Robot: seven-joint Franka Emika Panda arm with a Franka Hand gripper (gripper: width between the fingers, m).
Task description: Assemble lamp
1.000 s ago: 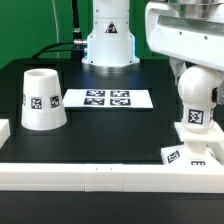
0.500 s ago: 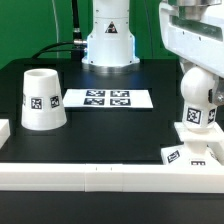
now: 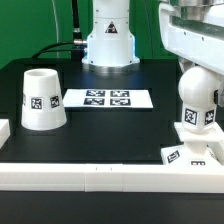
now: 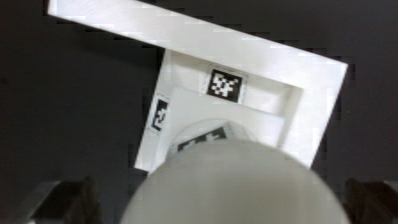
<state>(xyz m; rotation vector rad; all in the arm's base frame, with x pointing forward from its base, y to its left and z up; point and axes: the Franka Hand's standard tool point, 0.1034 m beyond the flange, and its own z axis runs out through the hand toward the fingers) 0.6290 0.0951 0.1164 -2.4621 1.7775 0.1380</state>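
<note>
One bulb (image 3: 197, 98) on base (image 3: 192, 150) nr border rail (image 3: 110, 176); jaws' state unclear, shade (image 3: 42, 98) well apart.

Open black tabletop (image 3: 110, 135) between shade (image 3: 42, 98) and bulb (image 3: 197, 100).

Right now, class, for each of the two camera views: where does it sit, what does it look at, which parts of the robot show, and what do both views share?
Exterior view: off the arm, low at the table edge, facing the shade, marker board and the robot's pedestal; the arm's wrist housing shows above the bulb.
Wrist view: on the wrist, looking down over the bulb onto the base; dark gripper fingers flank the bulb.
Shared: bulb standing on the base.
</note>
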